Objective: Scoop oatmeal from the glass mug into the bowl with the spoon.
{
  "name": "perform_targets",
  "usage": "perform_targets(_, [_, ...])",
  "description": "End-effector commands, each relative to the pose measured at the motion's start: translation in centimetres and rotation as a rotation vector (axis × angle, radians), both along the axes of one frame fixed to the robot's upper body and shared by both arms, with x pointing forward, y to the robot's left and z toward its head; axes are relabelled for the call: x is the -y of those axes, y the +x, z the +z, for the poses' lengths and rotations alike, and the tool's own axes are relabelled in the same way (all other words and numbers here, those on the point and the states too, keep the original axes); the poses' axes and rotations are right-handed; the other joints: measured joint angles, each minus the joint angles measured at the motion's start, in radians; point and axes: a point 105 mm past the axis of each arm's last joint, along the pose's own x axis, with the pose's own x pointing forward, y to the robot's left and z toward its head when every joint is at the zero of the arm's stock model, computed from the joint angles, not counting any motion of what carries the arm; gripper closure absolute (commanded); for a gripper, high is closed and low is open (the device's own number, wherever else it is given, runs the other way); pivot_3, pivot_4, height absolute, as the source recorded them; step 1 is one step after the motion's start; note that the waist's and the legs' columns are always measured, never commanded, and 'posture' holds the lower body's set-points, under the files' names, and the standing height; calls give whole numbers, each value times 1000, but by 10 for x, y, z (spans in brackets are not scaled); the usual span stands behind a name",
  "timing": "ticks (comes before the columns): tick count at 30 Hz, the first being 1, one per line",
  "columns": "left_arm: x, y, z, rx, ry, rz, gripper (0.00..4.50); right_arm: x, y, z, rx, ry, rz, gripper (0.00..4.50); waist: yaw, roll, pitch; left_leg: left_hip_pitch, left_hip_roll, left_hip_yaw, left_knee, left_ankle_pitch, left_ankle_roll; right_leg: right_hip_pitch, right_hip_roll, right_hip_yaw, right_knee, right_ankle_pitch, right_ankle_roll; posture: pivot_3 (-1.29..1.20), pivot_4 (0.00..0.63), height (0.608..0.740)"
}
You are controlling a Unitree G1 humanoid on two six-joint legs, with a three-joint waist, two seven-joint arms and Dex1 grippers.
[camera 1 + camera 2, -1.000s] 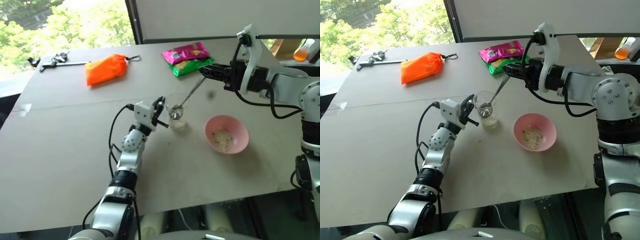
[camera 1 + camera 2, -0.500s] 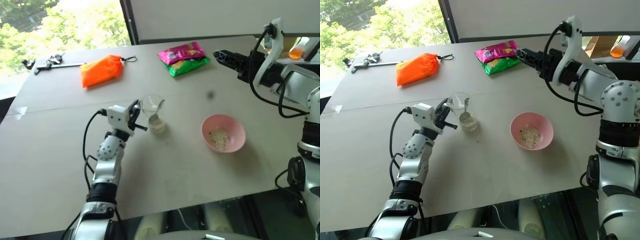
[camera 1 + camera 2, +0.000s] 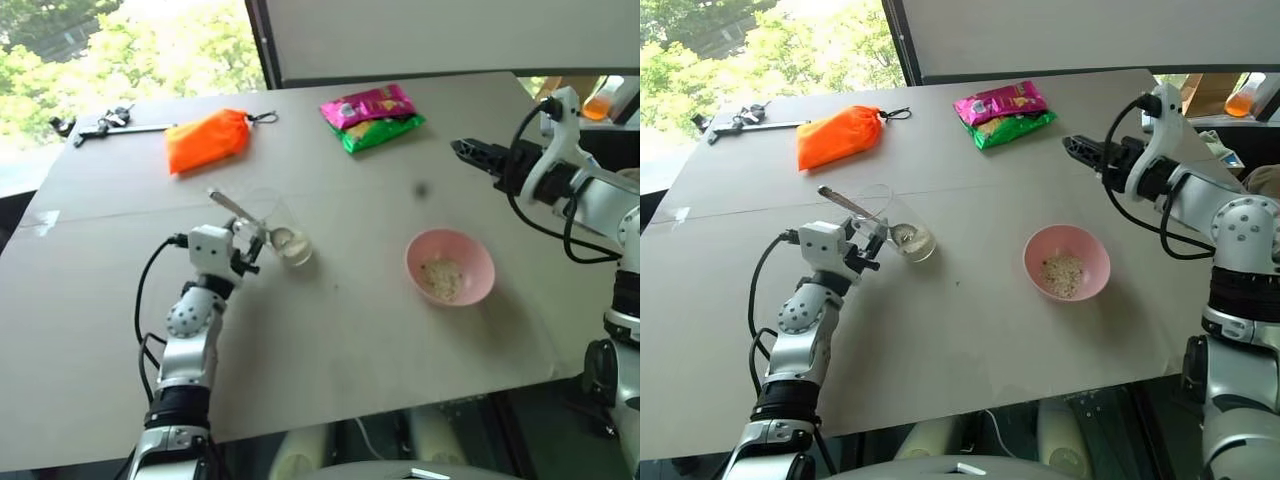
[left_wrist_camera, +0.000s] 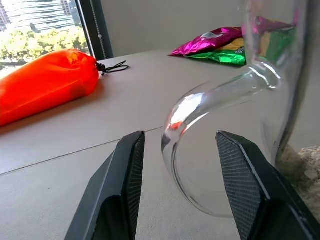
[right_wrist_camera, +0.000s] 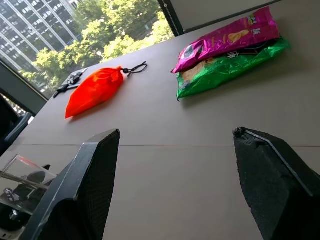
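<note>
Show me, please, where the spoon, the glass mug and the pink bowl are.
spoon (image 3: pixel 846 203), right eye view, on its handle.
glass mug (image 4: pixel 176 120), left wrist view, on its curved handle.
bowl (image 3: pixel 478 259), left eye view, on its rim.

Glass mug — clear, tipped toward the robot's left, with pale oatmeal gathered at its base; spoon — silver, its bowl inside the mug, handle slanting out past the rim; bowl — pink, upright on the tabletop, well apart to the right, holding a small heap of oatmeal.
</note>
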Motion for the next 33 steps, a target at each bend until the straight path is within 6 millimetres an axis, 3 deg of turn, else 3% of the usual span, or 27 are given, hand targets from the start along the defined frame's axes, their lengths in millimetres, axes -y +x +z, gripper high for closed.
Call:
perform_targets(1, [0,-3,12,50,22,-1,2055,6,-5,16,67,3,-13,859,0,0,0,0,0,0,0,0,0,0,0,0,0,0,0,0,150,740])
perform_targets(9, [4,-3,28,97,40,-4,2055,5,-4,13,63,7,-13,859,-1,0,0,0,0,0,0,0,0,0,0,0,0,0,0,0,150,740])
perform_targets(17, [7,-6,30,101,40,-11,2055,4,-5,13,68,11,-3,859,-1,0,0,0,0,0,0,0,0,0,0,0,0,0,0,0,150,740])
perform_targets(25, [9,-22,45,105,31,-49,2055,-5,-24,13,116,-9,105,859,-1,0,0,0,0,0,0,0,0,0,0,0,0,0,0,0,150,740])
perform_targets(33, [7,-39,39,52,50,-57,2055,-5,-30,4,99,-43,122,859,0,0,0,0,0,0,0,0,0,0,0,0,0,0,0,0,150,740])
